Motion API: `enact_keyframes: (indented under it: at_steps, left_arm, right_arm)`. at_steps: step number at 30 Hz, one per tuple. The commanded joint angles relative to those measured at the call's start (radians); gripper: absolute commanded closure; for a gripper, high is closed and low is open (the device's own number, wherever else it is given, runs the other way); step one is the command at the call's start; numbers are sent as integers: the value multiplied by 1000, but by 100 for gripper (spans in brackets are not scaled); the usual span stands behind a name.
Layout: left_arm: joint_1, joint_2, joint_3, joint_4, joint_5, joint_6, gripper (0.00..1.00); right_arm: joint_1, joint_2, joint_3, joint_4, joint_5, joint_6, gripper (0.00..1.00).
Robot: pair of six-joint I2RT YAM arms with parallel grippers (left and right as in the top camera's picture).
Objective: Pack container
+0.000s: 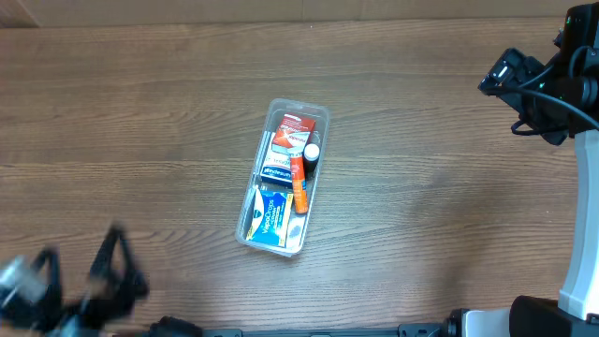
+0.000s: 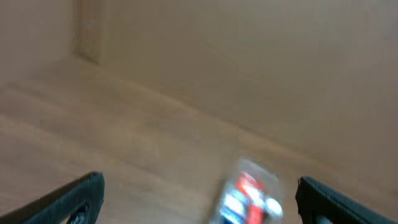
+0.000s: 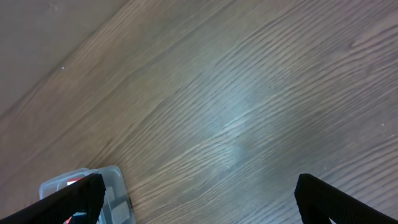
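The clear plastic container (image 1: 318, 120) lies in the middle of the wooden table. It holds several small boxes, red, white and blue, and an orange tube beside a small dark bottle with a white cap (image 1: 301, 174). It shows blurred in the left wrist view (image 2: 252, 196) and at the lower left of the right wrist view (image 3: 115, 180). My left gripper (image 1: 112, 267) is at the front left corner, blurred, open and empty. My right gripper (image 1: 501, 80) is at the far right, raised, open and empty. Both are far from the container.
The wooden table (image 1: 140, 122) spreads around the container with nothing else on it. The right arm's base (image 1: 580, 281) stands at the right edge. A wall or board (image 2: 249, 56) rises behind the table in the left wrist view.
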Motion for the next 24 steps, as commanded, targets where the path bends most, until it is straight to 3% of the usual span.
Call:
enact_keyframes:
  at_steps: [1, 6, 8, 11, 15, 24]
  left_arm:
    - [196, 19, -373, 278, 66, 149, 0]
    - [352, -55, -843, 773, 346, 148, 0]
    - [353, -133, -975, 847, 372, 139, 0]
    - [353, -295, -1102, 840, 373, 122, 0]
    - [353, -440, -1143, 773, 379, 122, 0]
    - [341, -431, -1221, 754, 379, 122, 0]
  right_arm:
    - [-1, -7, 7, 2, -5, 0, 0]
    - [-1, -7, 7, 2, -4, 0, 0]
    - [-1, -7, 7, 2, -5, 0, 0]
    - [-1, -7, 7, 2, -5, 0, 0]
    - [-1, -7, 7, 2, -5, 0, 0]
    - [-1, -7, 7, 2, -5, 0, 0]
